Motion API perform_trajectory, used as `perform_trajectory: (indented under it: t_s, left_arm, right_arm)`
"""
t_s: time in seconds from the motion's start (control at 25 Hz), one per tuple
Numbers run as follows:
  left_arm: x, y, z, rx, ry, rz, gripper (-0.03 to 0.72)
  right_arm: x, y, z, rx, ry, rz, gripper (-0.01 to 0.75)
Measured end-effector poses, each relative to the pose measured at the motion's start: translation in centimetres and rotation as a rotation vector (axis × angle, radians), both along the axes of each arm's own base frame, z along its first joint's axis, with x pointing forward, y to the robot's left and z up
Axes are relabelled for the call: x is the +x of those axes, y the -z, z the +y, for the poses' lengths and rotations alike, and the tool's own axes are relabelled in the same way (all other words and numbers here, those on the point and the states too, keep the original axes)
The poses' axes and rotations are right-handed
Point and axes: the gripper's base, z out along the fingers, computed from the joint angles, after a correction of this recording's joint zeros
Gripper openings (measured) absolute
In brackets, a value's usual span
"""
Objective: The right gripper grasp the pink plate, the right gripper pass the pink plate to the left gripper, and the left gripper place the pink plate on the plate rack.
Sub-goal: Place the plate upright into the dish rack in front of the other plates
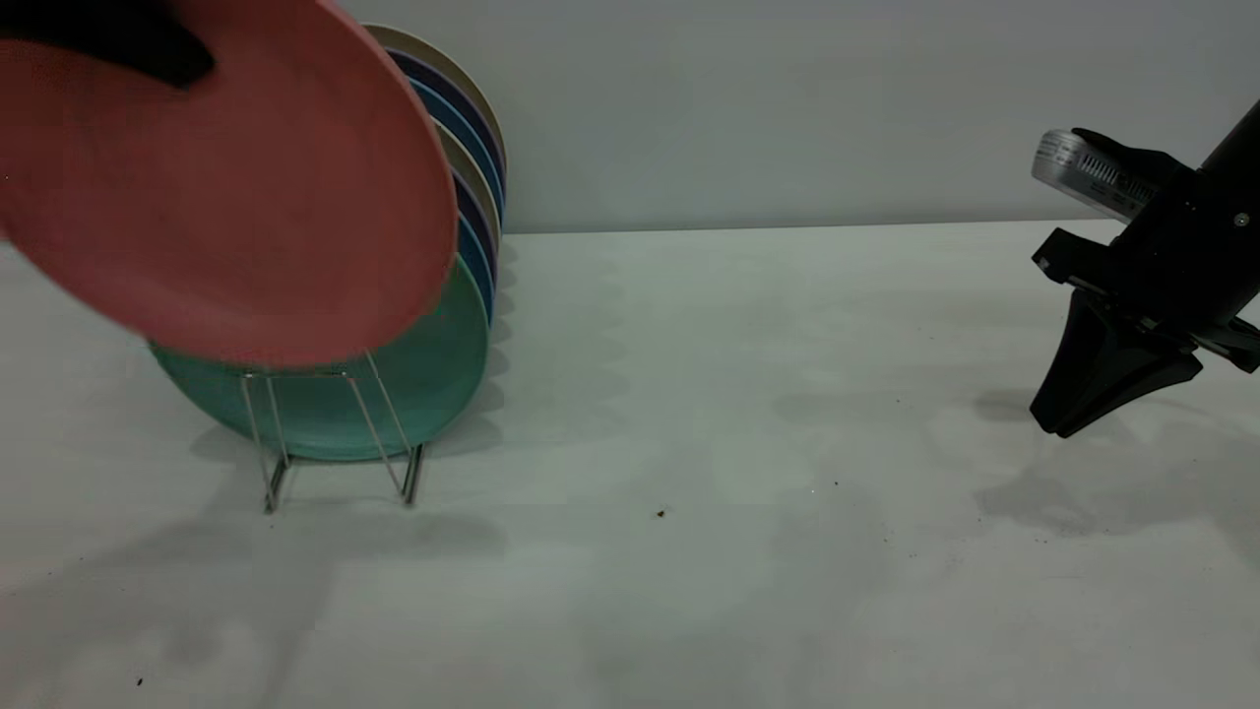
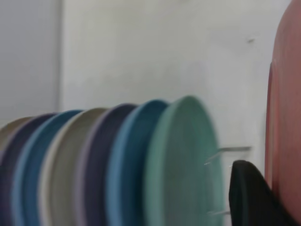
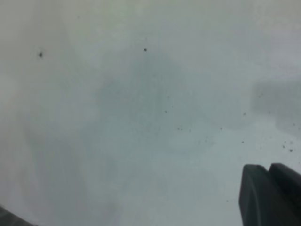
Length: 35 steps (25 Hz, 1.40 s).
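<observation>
Left gripper (image 1: 118, 44) is clamped on the pink plate (image 1: 226, 187), holding it tilted above the rack's (image 1: 335, 433) front loops, just ahead of the mint plate (image 1: 423, 384). Right gripper (image 1: 1107, 389) sits well off to the side, fingers together, empty. Risk imo: plate misses the slot and knocks the mint one. Count: roughly seven racked plates, one pink.

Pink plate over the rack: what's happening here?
The left claw holds the round salmon-pink plastic plate tilted above the front of the silver wire plate rack, just ahead of the mint-green plate; it is not yet seated. The right claw, fingers together, hangs empty over the white table at the right.
</observation>
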Motion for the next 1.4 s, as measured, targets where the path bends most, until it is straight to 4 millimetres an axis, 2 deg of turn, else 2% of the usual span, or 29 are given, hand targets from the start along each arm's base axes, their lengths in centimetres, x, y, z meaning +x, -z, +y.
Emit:
perform_trajectory:
  t_s: [0.16, 0.56, 0.88, 1.4]
  left_arm:
    - [0.7, -0.2, 0.3, 0.018, -0.044, -0.072, 0.134]
    - [1.5, -0.1, 0.6, 0.035, -0.093, -0.129, 0.134]
    - [2.8, 2.3, 0.7, 0.053, -0.1, -0.084, 0.134]
    - [3.6, 4.0, 0.8, 0.064, -0.097, -0.053, 0.134]
  right_arm:
    - [0.0, 0.0, 0.0, 0.0, -0.011, -0.001, 0.013]
    - [-0.1, 0.0, 0.0, 0.0, -0.027, -0.008, 0.025]
    - [-0.1, 0.0, 0.0, 0.001, -0.028, -0.007, 0.029]
    - [-0.1, 0.0, 0.0, 0.004, -0.031, -0.002, 0.037]
